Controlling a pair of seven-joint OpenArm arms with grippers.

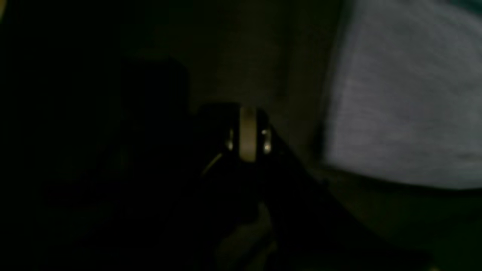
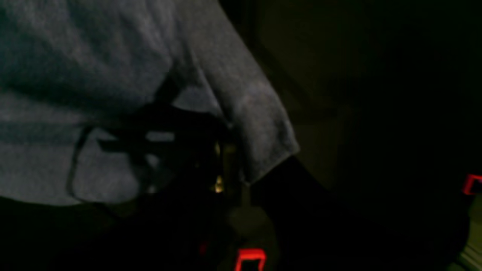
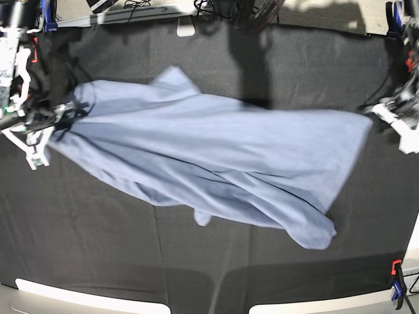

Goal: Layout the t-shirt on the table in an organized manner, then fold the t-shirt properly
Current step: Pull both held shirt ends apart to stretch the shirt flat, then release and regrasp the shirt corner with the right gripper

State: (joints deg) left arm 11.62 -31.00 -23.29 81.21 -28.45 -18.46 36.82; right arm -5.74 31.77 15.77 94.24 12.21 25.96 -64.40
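Between the claws, the t-shirt (image 3: pixel 216 163) sprawls across the tabletop (image 3: pixel 98 248); right claw (image 3: pixel 62 116) pinches its edge, left claw (image 3: pixel 383 111) is pressed together beside it.

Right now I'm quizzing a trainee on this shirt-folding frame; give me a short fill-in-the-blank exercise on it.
1. The t-shirt lies on a ___ cloth covering the table.
2. The right gripper is shut on the ___.
3. The left gripper holds ___; it sits beside the shirt's edge.

Missing words: black; t-shirt; nothing
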